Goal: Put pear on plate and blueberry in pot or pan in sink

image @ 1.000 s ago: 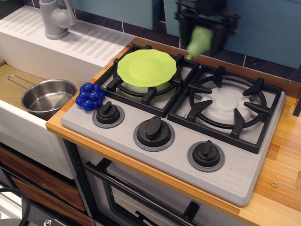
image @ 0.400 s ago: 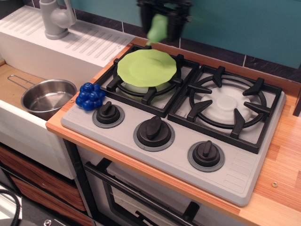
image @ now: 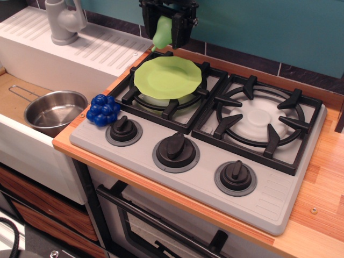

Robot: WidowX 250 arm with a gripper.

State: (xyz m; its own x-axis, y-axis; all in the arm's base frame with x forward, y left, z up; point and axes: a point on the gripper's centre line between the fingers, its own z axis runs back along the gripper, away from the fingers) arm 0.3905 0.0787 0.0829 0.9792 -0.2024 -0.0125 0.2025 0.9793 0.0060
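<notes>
Gripper (image: 165,33) is clamping the pear (image: 162,32) between its jaws, narrow neck pointing down, hanging in the air above the far-left edge of the plate (image: 168,77). Pear is clear of the plate, not touching. Plate is sitting on the left burner grate (image: 167,91), slightly tilted on the prongs, so a drop from height could be tipping it; a low release looks wiser. Blueberry (image: 103,110) is lying on the stove's front-left corner, just beside the left knob (image: 123,130), close to the sink side, handy for the second transfer. Pot (image: 55,112) is standing upright in the sink (image: 21,97) basin, empty, wire handle pointing away to the left. Pear placement is not yet done; blueberry untouched.
</notes>
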